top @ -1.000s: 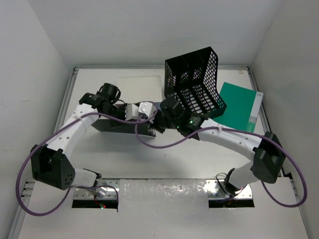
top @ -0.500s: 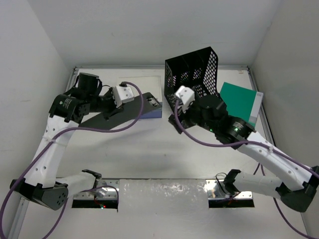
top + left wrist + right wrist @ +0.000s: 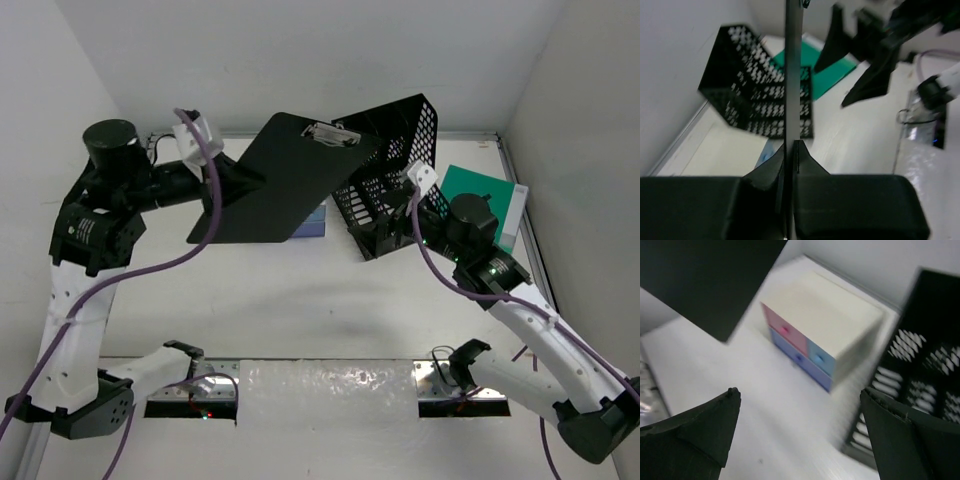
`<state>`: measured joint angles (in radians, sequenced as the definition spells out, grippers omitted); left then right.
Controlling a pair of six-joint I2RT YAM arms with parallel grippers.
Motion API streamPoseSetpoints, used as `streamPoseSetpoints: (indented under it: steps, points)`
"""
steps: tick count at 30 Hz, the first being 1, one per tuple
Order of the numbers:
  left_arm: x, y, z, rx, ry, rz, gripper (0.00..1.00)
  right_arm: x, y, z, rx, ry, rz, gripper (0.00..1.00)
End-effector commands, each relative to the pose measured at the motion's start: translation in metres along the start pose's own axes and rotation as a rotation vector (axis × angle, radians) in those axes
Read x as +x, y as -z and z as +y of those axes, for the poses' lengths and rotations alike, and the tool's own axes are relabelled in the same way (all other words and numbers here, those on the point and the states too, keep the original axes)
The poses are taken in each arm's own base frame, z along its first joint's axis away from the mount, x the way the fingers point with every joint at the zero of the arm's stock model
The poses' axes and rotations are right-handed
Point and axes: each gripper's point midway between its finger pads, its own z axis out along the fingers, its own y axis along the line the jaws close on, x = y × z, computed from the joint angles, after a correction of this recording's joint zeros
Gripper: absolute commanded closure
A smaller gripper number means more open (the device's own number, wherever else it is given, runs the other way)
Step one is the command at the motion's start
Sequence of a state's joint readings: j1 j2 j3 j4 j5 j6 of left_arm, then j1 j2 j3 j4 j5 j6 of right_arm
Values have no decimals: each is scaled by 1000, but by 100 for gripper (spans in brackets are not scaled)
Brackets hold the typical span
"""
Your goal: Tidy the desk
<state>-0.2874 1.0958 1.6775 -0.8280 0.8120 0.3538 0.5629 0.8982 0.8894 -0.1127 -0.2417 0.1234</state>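
Note:
My left gripper [image 3: 226, 186] is shut on the left edge of a black clipboard [image 3: 285, 178] and holds it tilted in the air over the back of the white desk [image 3: 300, 300]. The left wrist view shows the board edge-on [image 3: 792, 75], pinched between the pads of the left gripper [image 3: 791, 145]. My right gripper [image 3: 385, 230] stands open and holds nothing, just in front of the black mesh file holder [image 3: 395, 150]. In the right wrist view the right gripper [image 3: 800, 392] has its fingers wide apart over bare desk.
A small cream-topped drawer box [image 3: 815, 325] with pink and blue drawers sits under the clipboard, left of the mesh holder [image 3: 925, 385]. A green book [image 3: 480, 205] lies to the right of the holder. Walls close in on three sides.
The left arm has lifted the clipboard from the desk and swung it up and back. The right gripper has opened and pulled away to the right, toward the mesh holder.

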Motion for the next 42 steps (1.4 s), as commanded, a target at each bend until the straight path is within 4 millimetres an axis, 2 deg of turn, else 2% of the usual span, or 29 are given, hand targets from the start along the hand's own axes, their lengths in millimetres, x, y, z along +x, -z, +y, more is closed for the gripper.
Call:
streamPoseSetpoints:
  steps: [1, 5, 8, 10, 11, 12, 14, 15, 16, 18, 19, 20, 21, 23, 24, 25, 26, 27, 28, 29, 30, 31, 32, 33, 34, 37, 38, 40, 42]
  points:
    - [-53, 5, -43, 242, 56, -180, 100, -72, 8, 53, -304, 33, -303, 1]
    - [-59, 5, -53, 312, 49, -228, 100, -101, 19, 63, -355, 61, -406, 1]
    - [-67, 5, -51, 301, 36, -268, 100, -114, 24, 68, -384, 41, -448, 1]
    - [-66, 5, -59, 374, 94, -262, 100, -125, 26, 73, -412, 27, -486, 1]
    - [-72, 6, -60, 393, 66, -290, 100, -127, 26, 73, -420, 25, -497, 1]
    - [-68, 4, -61, 406, 80, -284, 100, -133, 28, 76, -435, 35, -540, 1]
    - [-65, 0, -56, 392, 64, -291, 100, -137, 32, 83, -485, 10, -561, 9]
    - [-57, -6, -53, 398, 86, -278, 100, -143, 32, 86, -511, 9, -597, 15]
    - [-52, -10, -50, 402, 96, -274, 100, -145, 35, 93, -566, -34, -601, 33]
    - [-44, -19, -43, 406, 126, -260, 100, -153, 34, 97, -617, -56, -647, 60]
    - [-41, -23, -39, 398, 132, -258, 100, -154, 34, 99, -644, -95, -637, 75]
    - [-36, -26, -35, 383, 143, -247, 100, -154, 30, 98, -642, -110, -633, 99]
    - [-31, -32, -26, 349, 157, -235, 100, -154, 26, 95, -633, -127, -618, 100]
    - [-17, -39, -14, 288, 153, -197, 69, -149, 16, 91, -605, -134, -592, 100]
    - [-12, -44, 2, 196, 159, -181, 45, -140, 6, 83, -555, -166, -543, 100]
    - [0, -46, 11, 142, 126, -139, 3, -140, 5, 77, -505, -124, -540, 100]
    - [-2, -45, 20, 84, 103, -133, 0, -141, 4, 71, -458, -113, -530, 100]
    - [3, -45, 42, -41, 98, -111, 0, -127, -6, 55, -355, -142, -463, 100]
    - [5, -43, 55, -111, 67, -93, 0, -124, -8, 44, -284, -78, -451, 100]
    - [5, -39, 67, -187, 67, -78, 0, -131, 1, 38, -230, -48, -463, 100]
    - [11, -32, 96, -348, 73, -44, 0, -125, 1, 19, -117, -20, -433, 100]
    - [17, -26, 106, -412, 66, -8, 0, -126, 5, 12, -66, -1, -433, 100]
    - [19, -16, 125, -527, 58, 20, 0, -133, 17, -4, 35, 4, -439, 100]
    - [22, -11, 131, -569, 52, 38, 0, -135, 22, -4, 42, 33, -432, 100]
    - [25, -7, 136, -605, 44, 57, 0, -139, 27, -22, 149, 70, -431, 100]
    - [33, 5, 148, -701, 46, 96, 0, -146, 40, -56, 353, 138, -413, 100]
    - [37, 7, 150, -715, 48, 107, 0, -149, 42, -62, 386, 150, -413, 100]
    - [47, 10, 154, -743, 45, 139, 0, -144, 33, -79, 461, 186, -380, 100]
    - [51, 13, 155, -763, 36, 150, 0, -143, 21, -87, 488, 204, -384, 100]
